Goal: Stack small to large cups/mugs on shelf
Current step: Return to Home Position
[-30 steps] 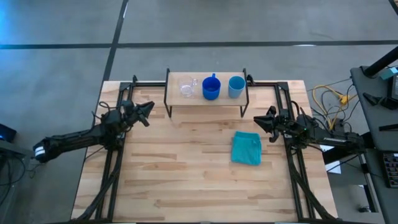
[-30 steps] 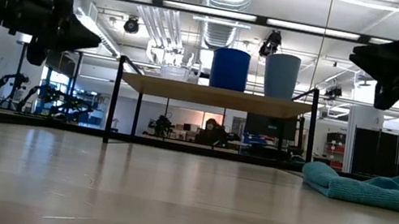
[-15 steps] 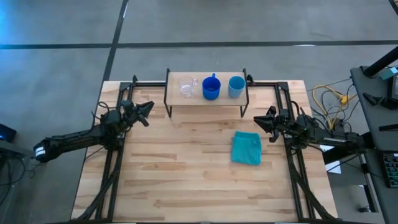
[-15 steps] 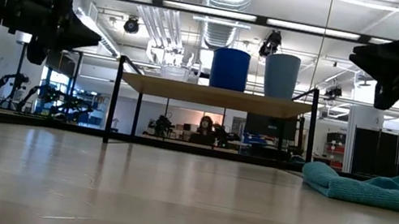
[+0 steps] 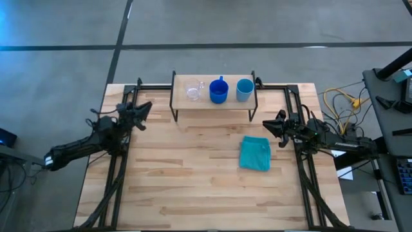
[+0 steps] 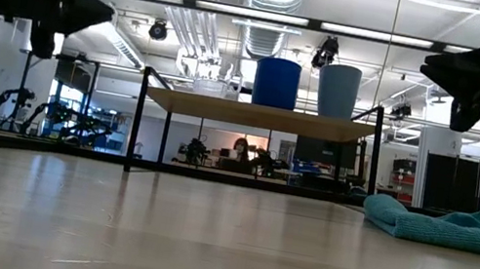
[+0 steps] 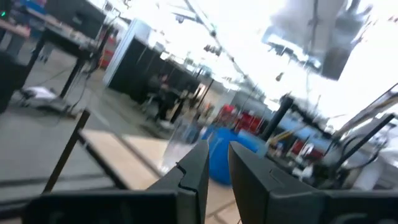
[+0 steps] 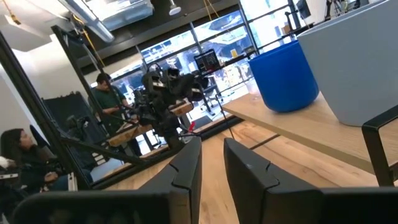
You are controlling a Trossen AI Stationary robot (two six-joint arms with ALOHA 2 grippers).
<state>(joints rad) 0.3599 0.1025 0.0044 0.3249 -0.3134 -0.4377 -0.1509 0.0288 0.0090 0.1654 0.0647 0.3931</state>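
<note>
On the shelf (image 5: 183,103) at the table's far side, three vessels stand upright in a row. They are a clear cup (image 5: 193,90), a deep blue mug (image 5: 219,91) and a light blue cup (image 5: 244,89). My left gripper (image 5: 145,105) hovers left of the shelf, high above the table and about level (image 6: 104,7). Its fingers stand a narrow gap apart with nothing between them (image 7: 217,152). My right gripper (image 5: 265,124) hovers right of the shelf (image 6: 428,61), also narrowly open and empty (image 8: 212,149). It looks toward the blue mug (image 8: 283,78) and the light blue cup (image 8: 354,62).
A folded teal cloth (image 5: 255,153) lies on the tabletop near my right gripper. Black frame rails (image 5: 122,161) run along both sides of the table. Cables (image 5: 341,103) lie beyond the right edge. People sit in the room behind (image 8: 15,158).
My left gripper has risen and drawn back toward the table's left edge. Its nose has tipped up from slanting downward to about level. Its finger gap stays the same.
</note>
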